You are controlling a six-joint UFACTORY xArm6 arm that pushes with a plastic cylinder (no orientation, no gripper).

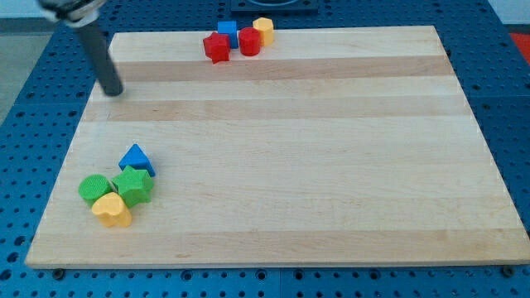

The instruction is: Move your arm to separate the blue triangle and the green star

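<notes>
Nearest the camera lay the wooden board [281, 157], pale, smooth, flat, filling most of the view over a blue pegboard table [37, 83]. Bare wood stretched right of the near-left cluster: ample room to push.

Near-left cluster: blue triangle [137, 159] farthest back, touching the green star [132, 184] just in front of it. Green round block [94, 188] sat left of the star, yellow block [112, 209] nearest. Far cluster at the top edge: two red blocks [217, 46], a blue block [228, 31], a yellow one [263, 30].

Blocks looked small, light, rigid, likely to slide easily and turn if struck off-centre. No grasp possible: no fingers, only a rod. Best contact judged the seam between triangle and star.

My tip [113, 91] stood far left, well apart from the triangle.
</notes>
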